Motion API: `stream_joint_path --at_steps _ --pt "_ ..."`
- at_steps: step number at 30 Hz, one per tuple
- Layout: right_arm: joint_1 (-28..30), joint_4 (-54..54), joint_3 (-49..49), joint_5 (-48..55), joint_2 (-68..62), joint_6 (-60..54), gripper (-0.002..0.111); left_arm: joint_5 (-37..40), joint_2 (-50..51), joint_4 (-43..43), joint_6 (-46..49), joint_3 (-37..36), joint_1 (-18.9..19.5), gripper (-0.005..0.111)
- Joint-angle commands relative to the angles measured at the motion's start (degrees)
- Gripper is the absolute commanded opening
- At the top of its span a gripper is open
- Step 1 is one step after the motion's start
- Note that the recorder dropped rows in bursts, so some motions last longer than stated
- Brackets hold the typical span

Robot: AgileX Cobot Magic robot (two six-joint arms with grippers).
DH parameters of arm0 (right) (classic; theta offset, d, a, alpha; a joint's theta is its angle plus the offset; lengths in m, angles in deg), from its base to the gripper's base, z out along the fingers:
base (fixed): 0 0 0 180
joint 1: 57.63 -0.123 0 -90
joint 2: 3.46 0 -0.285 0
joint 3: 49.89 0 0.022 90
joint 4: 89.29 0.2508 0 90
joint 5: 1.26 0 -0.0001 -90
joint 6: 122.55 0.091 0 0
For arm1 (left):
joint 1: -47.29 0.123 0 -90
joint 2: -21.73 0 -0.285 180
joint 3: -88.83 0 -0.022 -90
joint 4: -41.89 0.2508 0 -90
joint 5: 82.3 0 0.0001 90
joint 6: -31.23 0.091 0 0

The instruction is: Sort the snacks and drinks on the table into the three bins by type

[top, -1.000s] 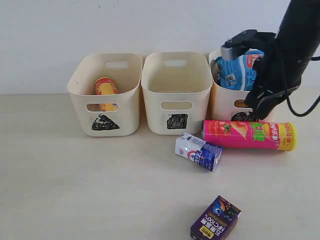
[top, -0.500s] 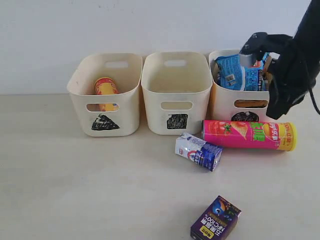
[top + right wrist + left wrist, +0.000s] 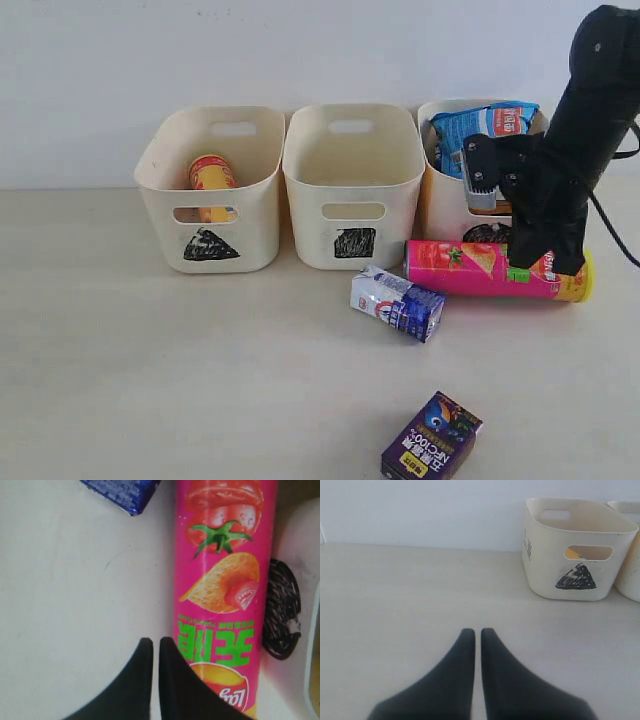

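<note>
Your right pincer (image 3: pixel 152 642) has its tips pressed together, holding nothing, over the surface (image 3: pixel 150 380) just beside the pink-and-green tube (image 3: pixel 465 268). That tube lies in front of the circle bin (image 3: pixel 440 208), where the blue packet (image 3: pixel 490 122) stands. The white-and-blue carton (image 3: pixel 397 302) lies near the tube's end, and the purple carton (image 3: pixel 432 438) is well apart from both. The yellow tube (image 3: pixel 211 175) sits in the triangle bin (image 3: pixel 160 215). Your left pincer (image 3: pixel 472 632) is likewise together, over the surface.

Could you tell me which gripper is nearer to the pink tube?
Right. The right gripper is close beside the pink tube, near its yellow end. The left gripper is over bare table, apart from the triangle bin, the tube outside its view.
</note>
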Motion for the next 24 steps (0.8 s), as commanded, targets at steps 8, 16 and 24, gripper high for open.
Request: stream_joint_path --at_steps 8,16,24 --pt "0.37 0.46 0.11 -2.49 -0.86 -0.52 0.011 -0.44 -0.21 -0.14 -0.3 0.14 -0.18 0.004" --pt "0.37 0.83 0.11 -3.65 -0.86 2.49 0.096 -0.44 -0.21 -0.14 -0.3 0.14 -0.18 0.004" --pt "0.37 0.83 0.11 -6.53 -3.11 0.64 0.096 -0.44 -0.21 -0.14 -0.3 0.14 -0.18 0.004"
